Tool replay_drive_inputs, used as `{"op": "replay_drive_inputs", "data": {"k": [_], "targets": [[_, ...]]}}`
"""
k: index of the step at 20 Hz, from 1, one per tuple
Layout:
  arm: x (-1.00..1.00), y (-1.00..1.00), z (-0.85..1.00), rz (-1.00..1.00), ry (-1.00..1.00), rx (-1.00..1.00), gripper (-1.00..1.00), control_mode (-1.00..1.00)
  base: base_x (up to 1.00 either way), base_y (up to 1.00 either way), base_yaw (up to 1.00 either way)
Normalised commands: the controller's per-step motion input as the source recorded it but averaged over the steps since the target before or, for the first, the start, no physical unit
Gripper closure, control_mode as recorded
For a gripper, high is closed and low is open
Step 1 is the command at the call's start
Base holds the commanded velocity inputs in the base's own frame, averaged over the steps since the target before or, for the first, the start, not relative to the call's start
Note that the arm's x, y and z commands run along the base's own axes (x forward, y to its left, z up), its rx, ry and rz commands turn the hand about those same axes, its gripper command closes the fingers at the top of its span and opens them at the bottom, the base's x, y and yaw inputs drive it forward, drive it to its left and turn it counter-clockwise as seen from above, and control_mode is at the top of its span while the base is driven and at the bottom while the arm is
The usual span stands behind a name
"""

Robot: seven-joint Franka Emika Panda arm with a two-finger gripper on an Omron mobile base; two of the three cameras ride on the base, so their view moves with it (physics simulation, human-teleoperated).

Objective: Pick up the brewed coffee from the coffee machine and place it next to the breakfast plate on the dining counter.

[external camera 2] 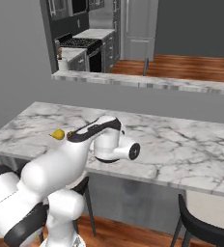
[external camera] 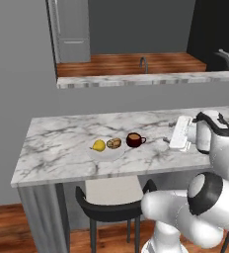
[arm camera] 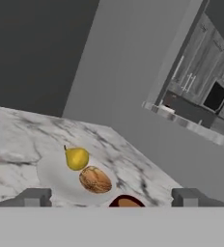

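On the dining counter the brewed coffee is sitting upright just beside the breakfast plate, on the side nearer my arm, its handle pointing toward the gripper. I am reading that spot as the target: the mug is near enough to the plate to count as next to it, yet apart enough that its base is resting flat on the marble and not riding the plate's rim. I am seeing light brown liquid level inside it, so I am judging that nothing is spilling.

I am holding the claw apart, fingers spread wide with nothing between them. In the hand view the two finger tips are standing well to either side of the mug's rim, not touching it. From the left base camera the hand is hanging low over the counter a little off from the mug, which suits a release more than a grasp.

The pear and the pastry are lying side by side on the plate. I am judging the placing as done; what the next move calls for is a straight pull back, so a finger is not catching the handle.
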Motion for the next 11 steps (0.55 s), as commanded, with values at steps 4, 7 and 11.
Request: {"op": "replay_drive_inputs", "data": {"k": [4,7,11], "targets": [[-0.44,-0.48,0.0,0.0,-0.03,0.09,-1.0,-1.0,0.0,0.0,0.0],[-0.58,-0.59,0.0,0.0,-0.07,0.11,-1.0,-1.0,0.0,0.0,0.0],[-0.69,-0.68,0.0,0.0,-0.09,0.14,-1.0,-1.0,0.0,0.0,0.0]]}}
